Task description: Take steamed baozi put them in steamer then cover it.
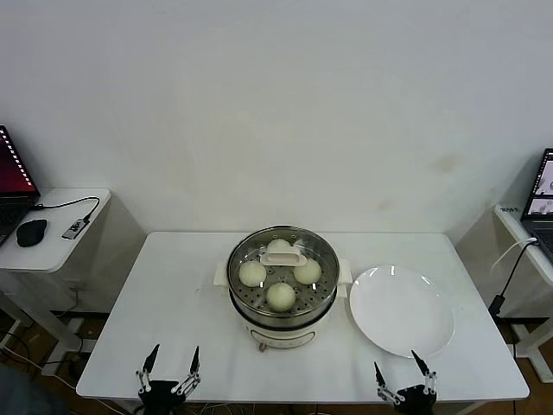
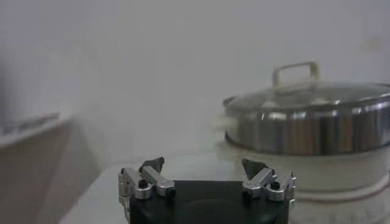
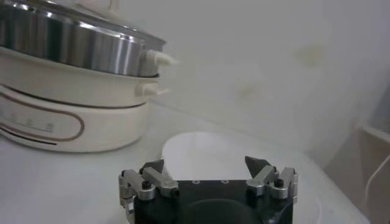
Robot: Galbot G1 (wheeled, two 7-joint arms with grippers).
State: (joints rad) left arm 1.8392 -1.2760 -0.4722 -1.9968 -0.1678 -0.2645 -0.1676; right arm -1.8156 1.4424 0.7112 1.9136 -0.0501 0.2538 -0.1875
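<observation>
The steamer (image 1: 244,304) stands at the middle of the white table (image 1: 173,294), a steel pot on a white base. Several cream-white baozi (image 1: 252,273) lie on its perforated tray. The clear glass cover (image 1: 282,257) sits on top of the pot, handle up. My left gripper (image 1: 175,349) is open and empty at the table's front edge, left of the steamer. My right gripper (image 1: 395,359) is open and empty at the front right, by the plate. In the left wrist view the left gripper (image 2: 203,163) faces the wall, with the steamer (image 2: 311,128) and cover (image 2: 304,94) off to the right. The right gripper (image 3: 204,162) shows beside the steamer (image 3: 73,49).
An empty white plate (image 1: 402,309) lies right of the steamer, also seen as the plate (image 3: 207,149) before the right gripper. A side table with a mouse (image 1: 31,232) and laptop stands at the far left. Another laptop (image 1: 543,203) with a cable is at the far right.
</observation>
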